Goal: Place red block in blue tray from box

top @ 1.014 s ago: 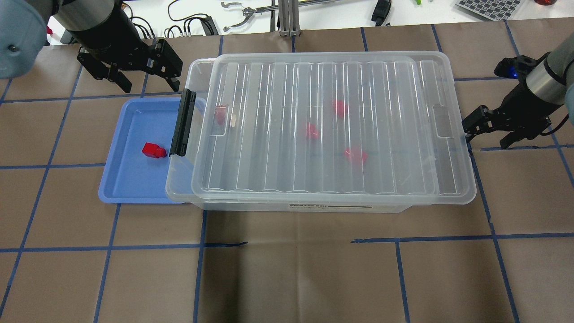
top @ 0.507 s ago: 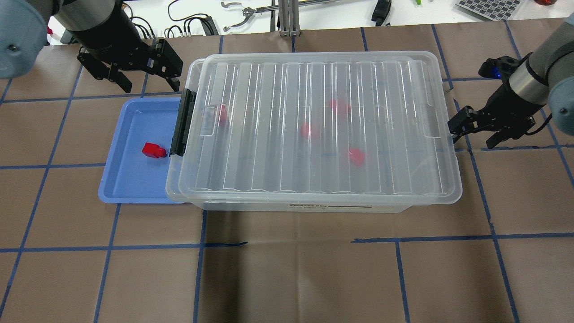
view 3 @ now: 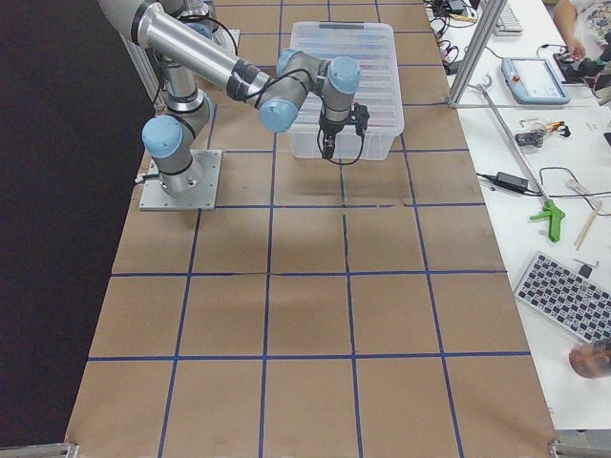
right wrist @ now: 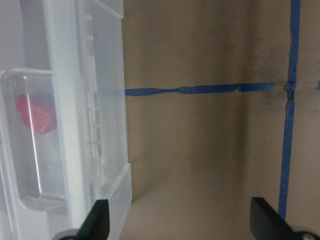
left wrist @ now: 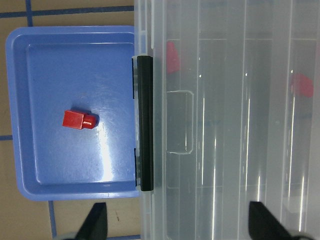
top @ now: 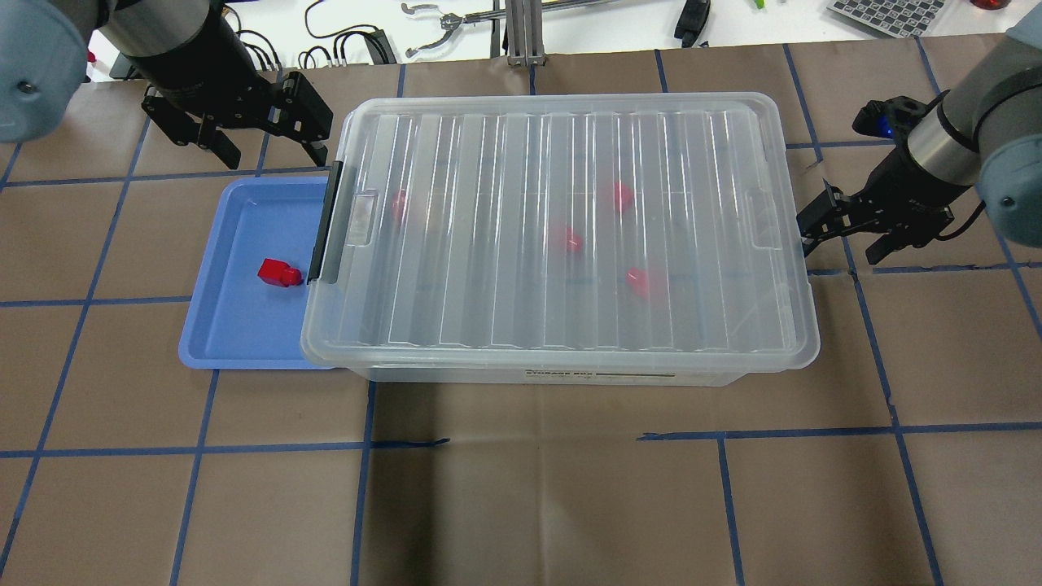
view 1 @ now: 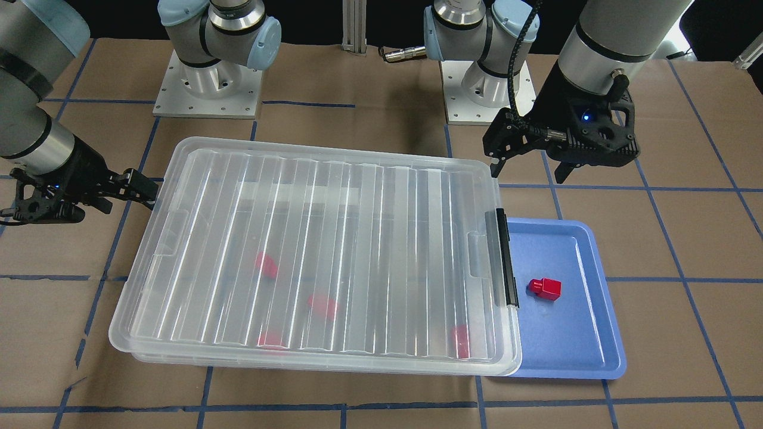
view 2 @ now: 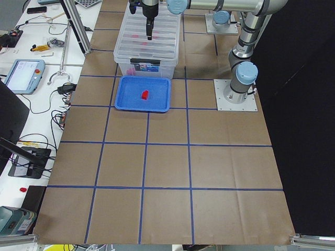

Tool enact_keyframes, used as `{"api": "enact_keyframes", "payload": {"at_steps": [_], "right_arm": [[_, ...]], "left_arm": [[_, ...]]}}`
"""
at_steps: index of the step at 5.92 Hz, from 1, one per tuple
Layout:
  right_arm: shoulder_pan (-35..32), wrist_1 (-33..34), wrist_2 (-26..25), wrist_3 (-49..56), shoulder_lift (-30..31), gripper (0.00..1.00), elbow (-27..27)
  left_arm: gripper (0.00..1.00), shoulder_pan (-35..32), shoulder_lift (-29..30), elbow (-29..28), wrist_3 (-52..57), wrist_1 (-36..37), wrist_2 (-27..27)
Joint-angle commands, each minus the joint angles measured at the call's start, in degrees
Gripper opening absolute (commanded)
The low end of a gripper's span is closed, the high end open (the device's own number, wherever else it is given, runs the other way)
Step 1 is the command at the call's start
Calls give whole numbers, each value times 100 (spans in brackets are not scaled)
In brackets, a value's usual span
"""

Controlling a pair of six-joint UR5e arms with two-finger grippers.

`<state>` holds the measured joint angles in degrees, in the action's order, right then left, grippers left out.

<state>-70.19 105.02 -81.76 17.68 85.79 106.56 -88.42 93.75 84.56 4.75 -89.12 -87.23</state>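
Plainly, the red block (top: 279, 273) lies on its side on the floor of the blue tray (top: 236, 330), below and just ahead of the left gripper (top: 273, 153). That gripper's jaws stand wide and empty. In the left wrist view the black latch (left wrist: 144, 122) falls between the jaws, and the block sits beyond the outer fingertip. I judge the gripper hangs there because its delivery is made and nothing is left to carry.

The right gripper (top: 842, 240) is also spread wide and holds nothing. It stands at the opposite short end of the box (top: 586, 376), with one fingertip just beside the rim of the ribbed lid (top: 488, 309) and only bare paper between the jaws. That placement suits nudging or seating the lid, which now lies squarely over the box. Several more red blocks (top: 563, 238) show blurred through it.

Everything rests on a table (top: 521, 505) covered in brown paper and gridded with blue tape. Beyond its far edge runs a white bench (top: 586, 24) strewn with cables and tools.
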Motion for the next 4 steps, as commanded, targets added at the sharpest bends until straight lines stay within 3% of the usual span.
{"api": "enact_keyframes", "payload": {"at_steps": [1, 3, 4], "right_arm": [[-21, 10, -190, -19, 348, 100, -231], [-745, -182, -522, -857, 683, 100, -477], [-1238, -723, -778, -1402, 650, 100, -1026]], "left_arm": [[99, 0, 11, 0, 0, 0, -13], [99, 0, 11, 0, 0, 9, -4], [99, 0, 11, 0, 0, 9, -13]]}}
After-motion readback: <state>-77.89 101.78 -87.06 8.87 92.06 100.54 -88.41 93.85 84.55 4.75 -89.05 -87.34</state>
